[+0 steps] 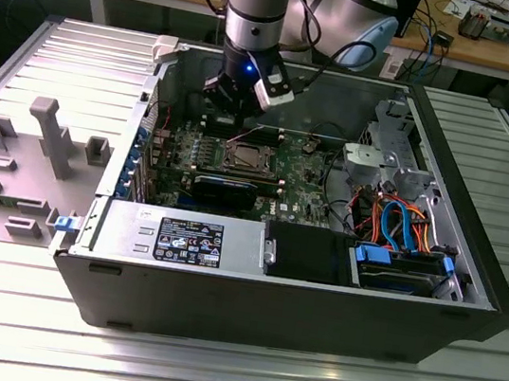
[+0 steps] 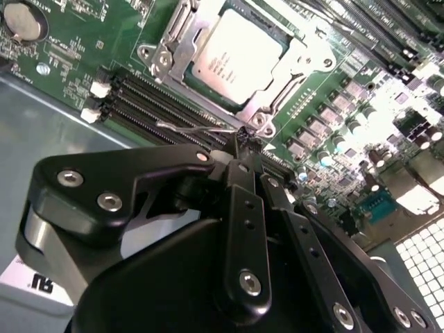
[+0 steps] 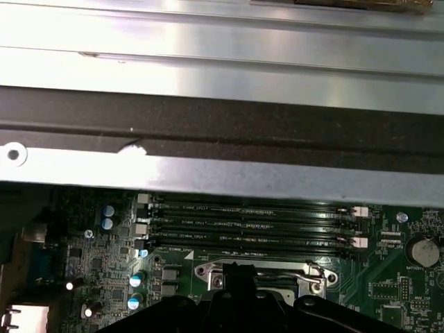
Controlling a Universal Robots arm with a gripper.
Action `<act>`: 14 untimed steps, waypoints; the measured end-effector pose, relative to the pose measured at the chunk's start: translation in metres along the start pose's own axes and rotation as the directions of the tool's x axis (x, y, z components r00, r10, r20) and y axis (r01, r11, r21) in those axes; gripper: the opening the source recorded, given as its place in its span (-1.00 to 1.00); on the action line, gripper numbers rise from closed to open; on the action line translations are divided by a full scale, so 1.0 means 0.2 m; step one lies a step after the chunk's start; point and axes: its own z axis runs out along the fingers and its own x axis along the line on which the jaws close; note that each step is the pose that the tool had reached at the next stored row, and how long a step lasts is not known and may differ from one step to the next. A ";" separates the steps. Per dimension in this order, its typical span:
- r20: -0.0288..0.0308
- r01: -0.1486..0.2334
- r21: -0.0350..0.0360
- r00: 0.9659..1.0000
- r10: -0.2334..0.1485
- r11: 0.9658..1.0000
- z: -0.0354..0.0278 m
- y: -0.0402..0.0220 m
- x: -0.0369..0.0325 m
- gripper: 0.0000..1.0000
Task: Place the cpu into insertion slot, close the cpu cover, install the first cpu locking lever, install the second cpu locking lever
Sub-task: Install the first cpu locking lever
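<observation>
I see the pincer (image 2: 244, 139) low inside the open computer case (image 1: 471, 280), in the upper centre of the exterior view, just above the motherboard (image 1: 295, 173). In the second wrist view its black fingers (image 2: 243, 208) come together to one tip, so it is clenched, and this tip pinches a thin wire locking lever (image 2: 194, 127) beside the memory slots (image 2: 149, 97). The cpu (image 2: 236, 55) already lies in the insertion slot (image 2: 161, 58), at the top centre of that view, and the cpu cover (image 2: 305, 59) is down around its silver top. The case rests on a ribbed metal surface (image 1: 228, 369).
</observation>
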 end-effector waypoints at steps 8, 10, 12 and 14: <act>0.000 0.000 0.005 1.000 0.000 1.000 0.010 0.011 -0.030 -0.79; 0.000 0.000 0.005 1.000 0.000 1.000 0.013 0.017 -0.037 -0.79; 0.000 0.000 0.005 1.000 0.000 1.000 0.017 0.023 -0.046 -0.79; 0.000 0.000 0.005 1.000 0.000 1.000 0.024 0.030 -0.061 -0.79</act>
